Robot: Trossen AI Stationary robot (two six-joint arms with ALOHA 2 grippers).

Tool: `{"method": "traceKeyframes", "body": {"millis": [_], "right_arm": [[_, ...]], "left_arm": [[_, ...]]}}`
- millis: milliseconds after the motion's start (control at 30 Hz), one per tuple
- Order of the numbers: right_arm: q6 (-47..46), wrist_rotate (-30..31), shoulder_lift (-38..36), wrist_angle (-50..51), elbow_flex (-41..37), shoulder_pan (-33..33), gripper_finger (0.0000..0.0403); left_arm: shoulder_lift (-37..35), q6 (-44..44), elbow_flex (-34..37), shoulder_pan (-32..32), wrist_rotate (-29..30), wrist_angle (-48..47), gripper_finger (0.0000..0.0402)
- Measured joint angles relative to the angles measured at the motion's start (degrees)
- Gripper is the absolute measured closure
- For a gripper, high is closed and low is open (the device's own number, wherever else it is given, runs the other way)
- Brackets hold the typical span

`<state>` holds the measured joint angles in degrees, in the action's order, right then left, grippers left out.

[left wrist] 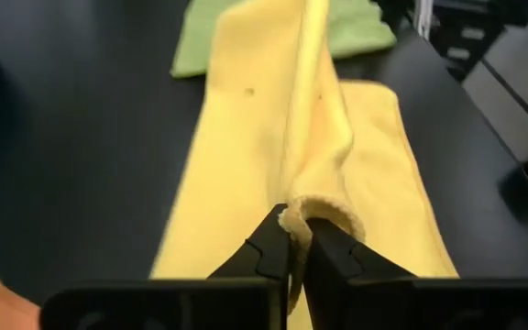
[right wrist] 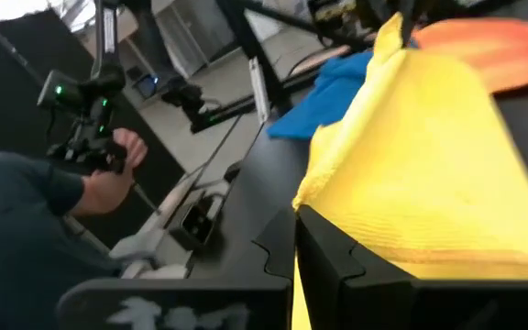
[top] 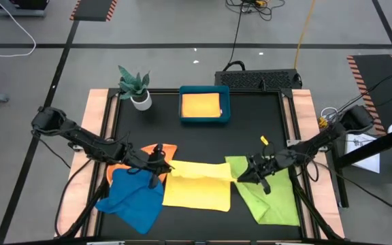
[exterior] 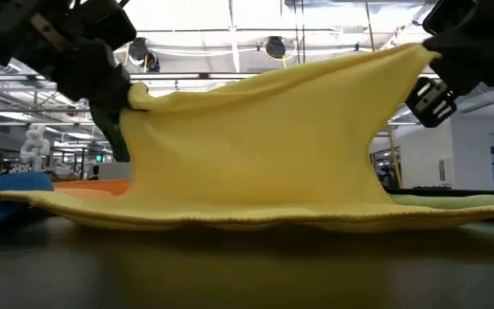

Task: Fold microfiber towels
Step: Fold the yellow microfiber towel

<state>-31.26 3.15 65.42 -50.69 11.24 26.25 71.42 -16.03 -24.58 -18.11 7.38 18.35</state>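
A yellow towel (top: 197,185) lies in the middle of the table's near half, its far edge lifted between my two grippers. My left gripper (top: 162,165) is shut on its far left corner and my right gripper (top: 241,176) on its far right corner. A blue towel (top: 135,199) lies flat at the near left, with an orange towel (top: 162,148) behind it. Beside the yellow towel on the right lies a lime green towel (top: 269,196). A teal tray (top: 205,120) at the far middle holds a folded yellow-orange cloth (top: 201,104). My left gripper pinches the yellow towel's curled far left corner (left wrist: 324,210) between its two fingers, coming slanting down from the table's left. The cloth runs raised and fairly taut toward the other gripper. The towel's near part (exterior: 247,220) rests on the table. My right gripper pinches the yellow towel's far right corner (right wrist: 339,207) between its two fingers, coming about level from the table's right. The corner is lifted (exterior: 401,57), and the cloth slopes down from it onto the table.
A small potted plant (top: 136,88) stands at the far left of the black mat. Cables and a dark box (top: 257,79) lie beyond the far edge. In the right wrist view, a person (right wrist: 35,220) sits off the table's near left, hand (right wrist: 108,179) on a device.
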Motion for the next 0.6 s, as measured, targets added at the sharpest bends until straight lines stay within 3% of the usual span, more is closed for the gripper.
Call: {"method": "traceKeyframes", "body": {"millis": [300, 600], "right_arm": [[-3.8, -0.2, 11.0, -2.7, 2.8, 3.7, 0.0403], [-2.9, -0.5, 19.8, -2.7, 7.6, 6.3, 0.0403]], "left_arm": [[0.7, -3.4, 0.0, -4.8, 1.5, -2.3, 0.0372], [6.7, -8.2, 0.0, -8.0, 1.8, -0.8, 0.0371]]}}
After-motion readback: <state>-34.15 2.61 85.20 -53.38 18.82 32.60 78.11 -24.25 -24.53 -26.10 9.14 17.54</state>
